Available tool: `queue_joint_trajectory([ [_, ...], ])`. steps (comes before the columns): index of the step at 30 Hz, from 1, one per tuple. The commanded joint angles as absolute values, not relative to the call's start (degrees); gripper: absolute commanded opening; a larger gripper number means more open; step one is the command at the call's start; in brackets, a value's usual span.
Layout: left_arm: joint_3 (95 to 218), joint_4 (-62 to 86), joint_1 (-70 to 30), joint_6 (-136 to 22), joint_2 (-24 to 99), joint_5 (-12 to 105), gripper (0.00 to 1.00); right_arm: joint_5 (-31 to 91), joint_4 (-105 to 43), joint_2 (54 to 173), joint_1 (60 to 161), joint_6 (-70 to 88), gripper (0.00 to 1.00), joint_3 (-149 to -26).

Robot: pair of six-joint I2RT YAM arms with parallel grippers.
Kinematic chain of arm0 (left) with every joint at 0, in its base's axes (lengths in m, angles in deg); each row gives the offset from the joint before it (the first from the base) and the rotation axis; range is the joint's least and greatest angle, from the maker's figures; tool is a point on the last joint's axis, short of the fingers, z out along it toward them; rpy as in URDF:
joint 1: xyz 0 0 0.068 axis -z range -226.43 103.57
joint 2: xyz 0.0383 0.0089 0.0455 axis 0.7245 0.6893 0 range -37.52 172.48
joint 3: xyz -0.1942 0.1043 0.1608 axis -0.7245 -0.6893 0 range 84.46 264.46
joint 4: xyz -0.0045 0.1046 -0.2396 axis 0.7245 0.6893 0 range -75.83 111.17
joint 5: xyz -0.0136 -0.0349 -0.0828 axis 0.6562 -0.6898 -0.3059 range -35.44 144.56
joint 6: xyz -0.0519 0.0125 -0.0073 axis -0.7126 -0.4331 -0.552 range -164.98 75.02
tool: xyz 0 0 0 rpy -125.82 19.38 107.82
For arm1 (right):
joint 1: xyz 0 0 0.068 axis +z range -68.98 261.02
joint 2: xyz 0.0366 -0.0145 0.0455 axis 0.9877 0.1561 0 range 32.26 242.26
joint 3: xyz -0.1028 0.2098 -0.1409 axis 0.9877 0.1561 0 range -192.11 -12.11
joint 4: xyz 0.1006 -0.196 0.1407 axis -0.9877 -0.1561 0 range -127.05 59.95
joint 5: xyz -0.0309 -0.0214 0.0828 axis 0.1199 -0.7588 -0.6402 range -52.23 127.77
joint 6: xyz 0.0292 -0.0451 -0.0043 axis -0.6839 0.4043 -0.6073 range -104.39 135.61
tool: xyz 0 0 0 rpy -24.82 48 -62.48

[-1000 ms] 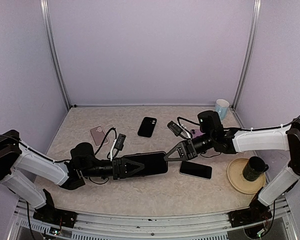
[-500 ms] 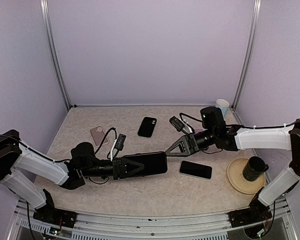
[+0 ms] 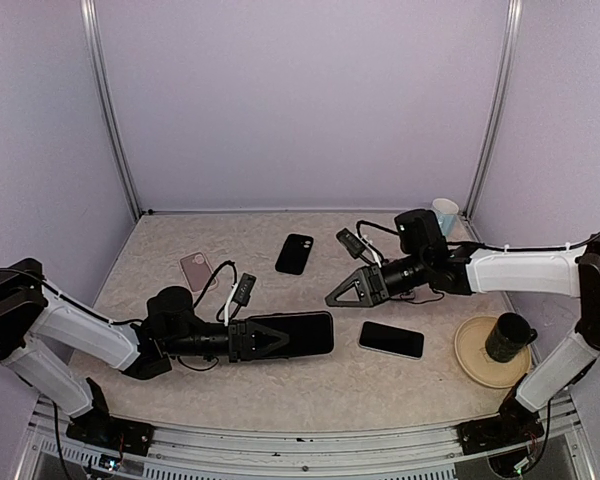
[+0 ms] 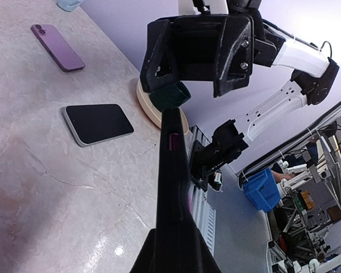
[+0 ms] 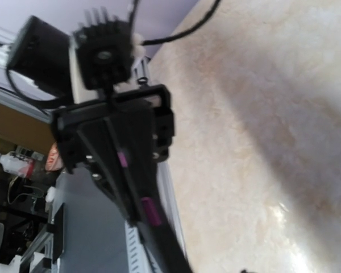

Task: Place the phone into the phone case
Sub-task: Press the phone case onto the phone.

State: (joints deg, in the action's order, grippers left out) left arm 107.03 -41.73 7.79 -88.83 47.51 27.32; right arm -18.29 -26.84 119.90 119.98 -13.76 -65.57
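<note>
**Phone case held aloft, right end effector spread and standing off**

From the top camera, we see the left end effector pinching a thin dark slab, which we take for the phone case, and holding it tilted above the surface. The right end effector hangs just beyond the slab's far end, apart from it, with its fingers spread and nothing between them. A black phone lies screen-up on the surface, near the right arm and below it in this view.

In the left wrist view we look along the slab's edge, where a magenta side button shows. The right end effector faces us beyond its tip, not touching. The black phone lies to the left, and a purple phone lies farther off.

The right wrist view shows the left end effector clamped on the slab from the other end, blurred, with two magenta buttons along its edge. The camera's own fingers are not clear here.

We cannot tell whether a phone already sits in the held case. We judge the step to be fetching the black phone. If the case is empty, the right arm must fetch the black phone and line it up. If not, it must press the corners home.
</note>
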Motion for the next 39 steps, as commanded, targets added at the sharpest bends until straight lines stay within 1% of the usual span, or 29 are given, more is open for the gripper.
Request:
queue_joint_trajectory([
  [1,109.03,-45.26,7.99,-88.49,47.60,26.00,0.00,-18.19,-29.20,122.43,121.14,-11.55,0.50,-66.77],
  [4,109.30,-44.98,7.95,-88.34,47.73,26.06,0.00,-19.14,-29.17,123.19,122.24,-10.92,0.47,-67.00],
  [6,109.39,-44.98,8.02,-88.38,47.94,26.08,0.00,-19.63,-29.26,123.43,122.65,-10.49,0.40,-67.23],
  [10,109.57,-44.82,7.98,-88.40,48.37,26.27,0.00,-20.18,-29.16,123.70,122.72,-10.33,0.13,-67.38],
  [12,109.49,-44.80,7.98,-88.57,48.64,26.51,0.00,-20.83,-29.13,123.86,122.74,-10.14,0.01,-67.36],
  [14,109.46,-44.80,7.98,-88.72,48.78,26.69,0.01,-21.28,-28.86,123.77,122.71,-9.97,0.00,-67.06],
  [15,109.37,-44.76,7.95,-88.74,48.85,26.80,0.03,-21.28,-28.82,123.67,122.74,-9.78,0.00,-66.89],
  [17,109.27,-44.57,7.97,-88.72,48.87,27.08,0.16,-20.24,-29.34,123.16,122.73,-9.20,0.00,-66.75],
  [18,109.20,-44.40,7.94,-88.67,48.81,27.24,0.18,-19.62,-29.64,122.90,122.73,-8.81,0.00,-66.78],
  [21,108.88,-44.27,7.89,-88.63,48.70,27.40,0.19,-18.74,-30.27,122.16,122.47,-8.10,0.00,-66.82],
  [23,108.68,-44.32,7.79,-88.61,48.57,27.32,0.18,-18.37,-31.21,121.92,122.10,-7.95,0.00,-66.87],
  [27,108.46,-44.79,7.71,-88.76,48.27,27.35,0.02,-17.39,-32.96,121.90,121.71,-6.94,0.00,-67.14],
  [29,108.39,-44.80,7.65,-88.82,48.17,27.32,0.00,-16.37,-34.53,121.84,121.74,-5.94,0.00,-67.37],
  [34,108.90,-43.34,7.39,-89.87,48.00,26.43,0.00,-10.07,-41.99,119.70,121.80,0.16,0.37,-68.98],
  [39,111.20,-37.41,7.20,-90.36,47.76,25.14,0.00,-4.26,-44.22,114.82,122.23,7.94,0.58,-68.42],
])
